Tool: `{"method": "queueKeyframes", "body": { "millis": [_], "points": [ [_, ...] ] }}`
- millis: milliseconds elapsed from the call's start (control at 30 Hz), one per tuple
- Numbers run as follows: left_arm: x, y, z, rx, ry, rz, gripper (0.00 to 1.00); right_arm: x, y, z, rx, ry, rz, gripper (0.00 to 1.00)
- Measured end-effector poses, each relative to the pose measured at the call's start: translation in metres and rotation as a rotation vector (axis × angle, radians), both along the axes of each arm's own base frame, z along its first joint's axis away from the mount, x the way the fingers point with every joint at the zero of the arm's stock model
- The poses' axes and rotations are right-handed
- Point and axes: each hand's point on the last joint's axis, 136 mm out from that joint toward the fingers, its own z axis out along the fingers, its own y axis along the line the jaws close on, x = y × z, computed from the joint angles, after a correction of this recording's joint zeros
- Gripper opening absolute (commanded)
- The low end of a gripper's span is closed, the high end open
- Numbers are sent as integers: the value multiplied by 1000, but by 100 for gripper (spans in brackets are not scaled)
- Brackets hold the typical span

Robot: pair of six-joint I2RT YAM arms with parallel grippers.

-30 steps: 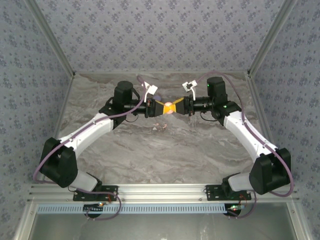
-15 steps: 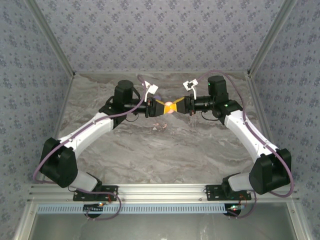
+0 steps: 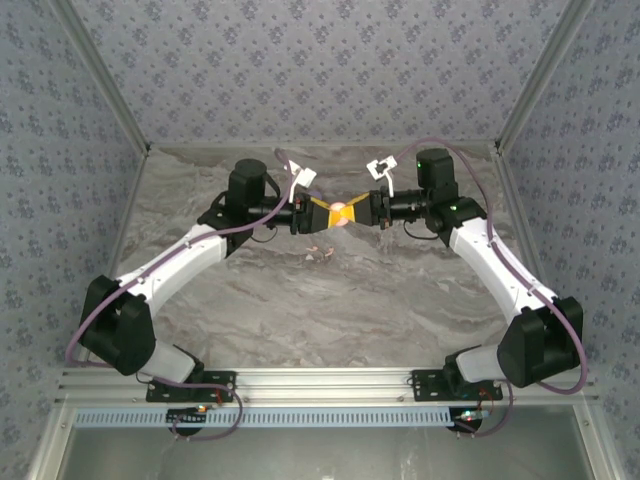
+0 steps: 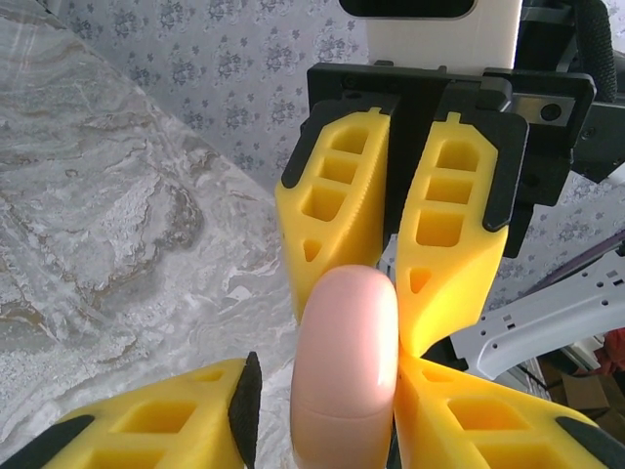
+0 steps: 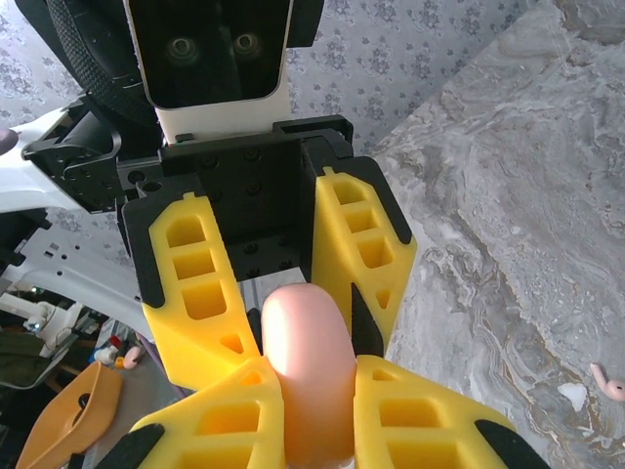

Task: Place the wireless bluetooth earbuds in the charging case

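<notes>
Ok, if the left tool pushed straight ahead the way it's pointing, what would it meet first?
The pink case, already between the left tool's open jaws; just behind it the right tool, head-on, shut on that case.

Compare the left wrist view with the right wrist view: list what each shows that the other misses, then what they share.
Left wrist view: a plain gap between one finger of the left gripper and the pink charging case, and a white bracket in the background.
Right wrist view: one tiny earbud lying on the marble table, and an orange object off to the side.
Both: the charging case held up between the two grippers, which face each other, with the right gripper shut on it.
</notes>
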Motion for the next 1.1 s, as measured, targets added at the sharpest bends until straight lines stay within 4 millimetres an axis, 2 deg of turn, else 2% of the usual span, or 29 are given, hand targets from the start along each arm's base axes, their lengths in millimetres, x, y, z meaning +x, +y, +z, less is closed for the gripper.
{"method": "queueKeyframes", "body": {
  "millis": [567, 733, 1100],
  "points": [
    [0, 0, 1, 10, -13, -5, 46, 1, 1, 1, 1, 23, 11, 5],
    [-11, -1, -3, 19, -3, -53, 46, 11, -4, -1, -7, 23, -21, 5],
    [-13, -1, -5, 24, 9, -61, 46, 13, -3, 3, -6, 14, -18, 7]
  ]
}}
